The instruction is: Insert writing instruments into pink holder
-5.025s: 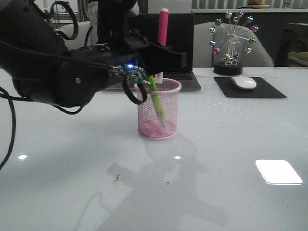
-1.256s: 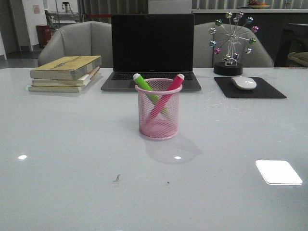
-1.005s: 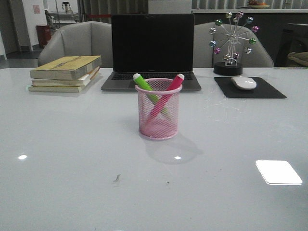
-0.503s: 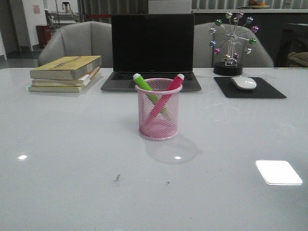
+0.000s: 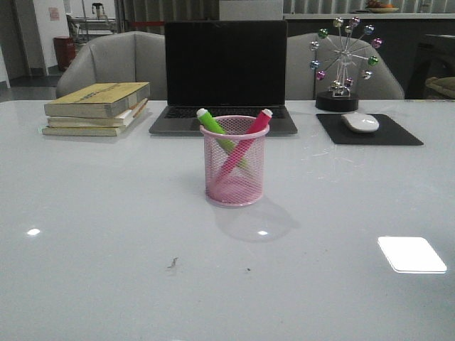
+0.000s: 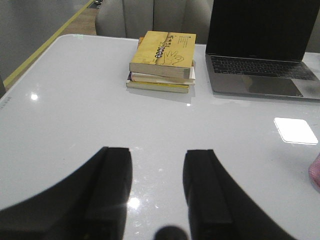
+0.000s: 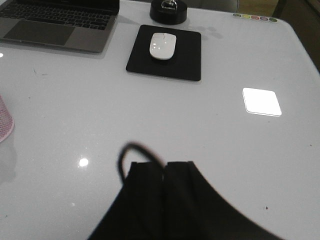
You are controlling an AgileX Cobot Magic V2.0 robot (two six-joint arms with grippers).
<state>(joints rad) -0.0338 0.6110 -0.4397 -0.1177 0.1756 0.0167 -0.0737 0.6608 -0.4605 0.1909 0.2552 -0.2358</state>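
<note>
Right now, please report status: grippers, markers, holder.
Left gripper open, empty. Right gripper shut, empty. Green marker and pink marker crossed inside pink holder. Nothing in the way.

Matte black left gripper [image 6: 157, 192], black right gripper [image 7: 165, 200], thin black cable loop [image 7: 131, 151]

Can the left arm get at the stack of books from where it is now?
Probably yes. The left gripper has its fingers apart, and only bare table lies between it and the books. The laptop sits off to one side.
</note>
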